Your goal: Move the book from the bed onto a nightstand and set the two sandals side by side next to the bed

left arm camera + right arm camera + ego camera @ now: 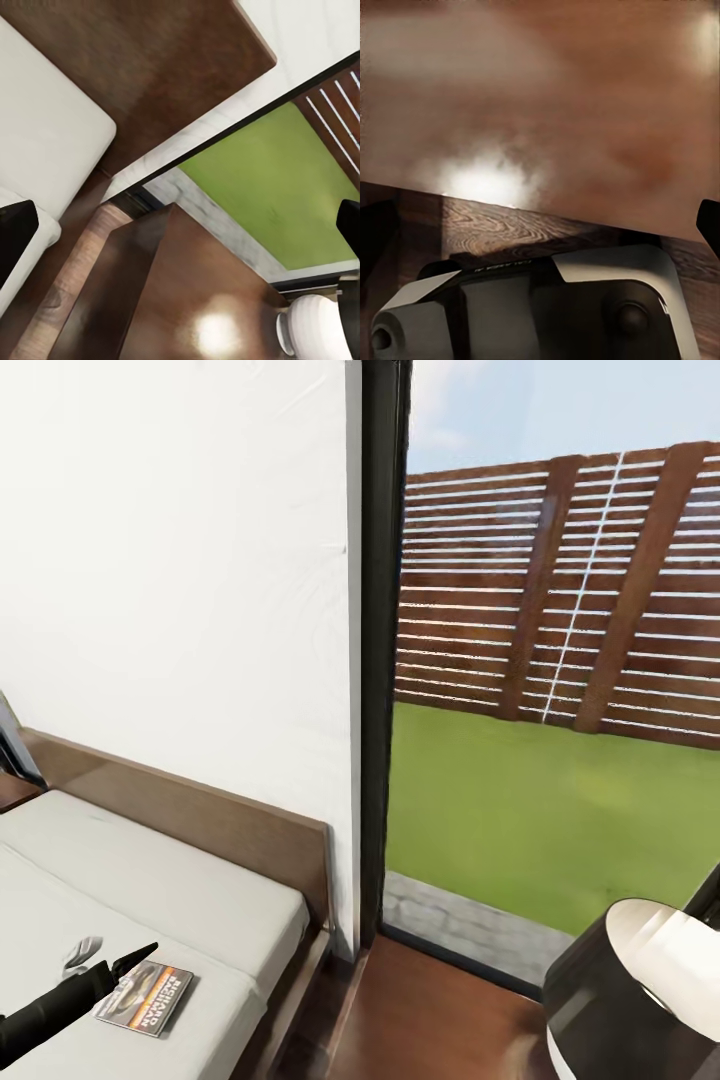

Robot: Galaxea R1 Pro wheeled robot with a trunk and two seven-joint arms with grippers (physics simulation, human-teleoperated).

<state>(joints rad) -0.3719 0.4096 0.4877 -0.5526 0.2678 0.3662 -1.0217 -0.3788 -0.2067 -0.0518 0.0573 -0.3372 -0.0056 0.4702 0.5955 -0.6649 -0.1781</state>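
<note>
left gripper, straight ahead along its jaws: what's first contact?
Likely the nightstand top, the glossy brown surface ahead of the left gripper, between bed and window. Depth is unclear.

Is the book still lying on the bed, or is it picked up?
Lying flat on the bed. The book rests cover-up on the mattress near its edge, with the left gripper only overlapping it in the head view, not holding it.
</note>
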